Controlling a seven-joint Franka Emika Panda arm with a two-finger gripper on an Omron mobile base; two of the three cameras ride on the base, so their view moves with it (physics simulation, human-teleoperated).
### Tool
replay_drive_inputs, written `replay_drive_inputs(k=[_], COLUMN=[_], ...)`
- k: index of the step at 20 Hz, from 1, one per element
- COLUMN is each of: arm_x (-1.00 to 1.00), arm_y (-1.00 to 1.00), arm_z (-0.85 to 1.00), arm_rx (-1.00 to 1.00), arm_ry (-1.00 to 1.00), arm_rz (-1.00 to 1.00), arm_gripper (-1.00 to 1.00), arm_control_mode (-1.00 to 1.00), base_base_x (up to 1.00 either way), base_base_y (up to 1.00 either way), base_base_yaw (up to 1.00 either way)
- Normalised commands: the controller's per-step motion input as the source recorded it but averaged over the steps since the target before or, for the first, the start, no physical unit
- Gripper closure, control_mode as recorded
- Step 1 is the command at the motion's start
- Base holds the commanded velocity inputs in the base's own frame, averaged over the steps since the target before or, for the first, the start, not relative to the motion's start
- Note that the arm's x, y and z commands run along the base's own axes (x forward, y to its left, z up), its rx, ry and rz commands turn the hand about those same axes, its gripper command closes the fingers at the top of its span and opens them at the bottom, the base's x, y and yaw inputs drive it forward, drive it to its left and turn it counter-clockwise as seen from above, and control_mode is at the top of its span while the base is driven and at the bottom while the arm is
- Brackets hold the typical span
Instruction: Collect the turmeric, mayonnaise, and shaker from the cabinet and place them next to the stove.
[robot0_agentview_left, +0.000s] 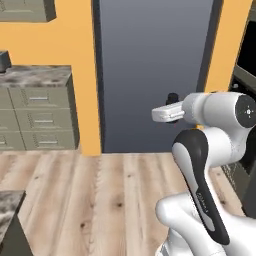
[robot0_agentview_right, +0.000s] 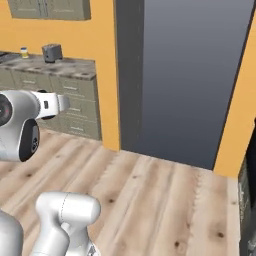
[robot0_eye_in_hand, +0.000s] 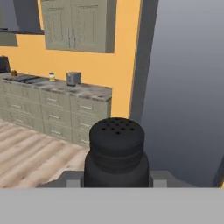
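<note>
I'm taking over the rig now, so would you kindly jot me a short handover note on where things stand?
Claw: shut on the shaker, the black perforated-top bottle, carried upright in front of the hand camera.
Mayonnaise: small pale jar on the far counter, beside the stove and apart from a grey box.
Turmeric: a small brown item at the counter's far left may be it; too small to tell.
Done: shaker collected; mayonnaise looks delivered.
Left: drive across the wood floor to that counter and set the shaker by the stove.
</note>
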Motion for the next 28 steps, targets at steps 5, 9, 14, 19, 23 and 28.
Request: replay_drive_inputs(k=[5,9,14,19,23,28], arm_x=[0.00,0.00,0.00,0.00,0.00,0.00], arm_y=[0.00,0.00,0.00,0.00,0.00,0.00], arm_z=[0.00,0.00,0.00,0.00,0.00,0.00], arm_rx=[0.00,0.00,0.00,0.00,0.00,0.00], arm_ry=[0.00,0.00,0.00,0.00,0.00,0.00], arm_rz=[0.00,0.00,0.00,0.00,0.00,0.00], arm_gripper=[1.00,1.00,1.00,1.00,1.00,1.00], arm_control_mode=[1.00,1.00,1.00,1.00,1.00,1.00], base_base_x=[1.00,1.00,1.00,1.00,1.00,0.91], base_base_y=[0.12,0.25,0.44,0.61,0.88,1.00], base_base_yaw=[0.26,0.19,0.13,0.08,0.00,-0.02])
